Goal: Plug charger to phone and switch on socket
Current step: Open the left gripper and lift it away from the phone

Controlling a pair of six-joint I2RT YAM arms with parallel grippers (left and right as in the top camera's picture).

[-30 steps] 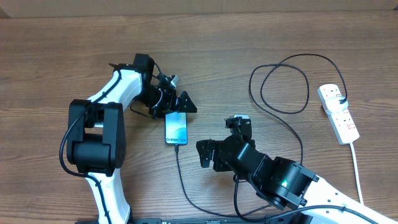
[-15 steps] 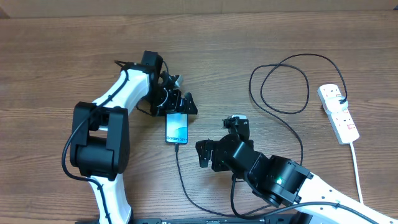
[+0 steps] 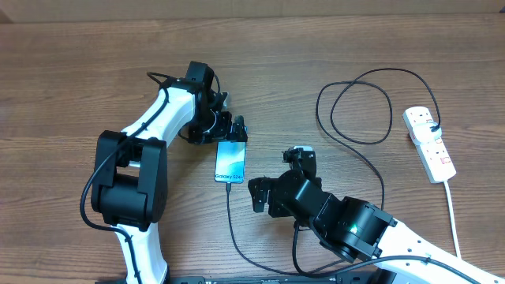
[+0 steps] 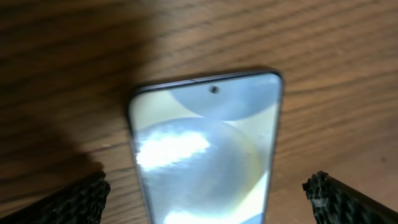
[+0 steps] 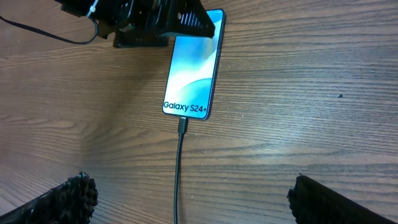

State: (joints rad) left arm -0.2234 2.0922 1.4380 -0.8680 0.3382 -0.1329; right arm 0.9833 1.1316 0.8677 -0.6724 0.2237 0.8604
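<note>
The phone (image 3: 230, 162) lies flat on the wooden table, its light blue screen up; in the right wrist view the phone (image 5: 193, 62) shows "Galaxy S24+". The charger (image 3: 231, 217) is a thin black cable whose tip (image 5: 182, 126) sits in the phone's near end. It loops across the table to the white socket (image 3: 430, 146) at the far right. My left gripper (image 3: 234, 136) is open, its fingers (image 4: 68, 202) either side of the phone's (image 4: 205, 143) far end. My right gripper (image 3: 254, 196) is open beside the cable, well above the table.
The socket's white cord (image 3: 454, 213) runs down towards the table's front edge. The charger's loose loop (image 3: 355, 110) lies between the phone and the socket. My right arm's body (image 3: 347, 225) fills the near middle.
My left arm has swung a little to the right, and the phone has shifted slightly right with it. My right gripper has stayed in place.
</note>
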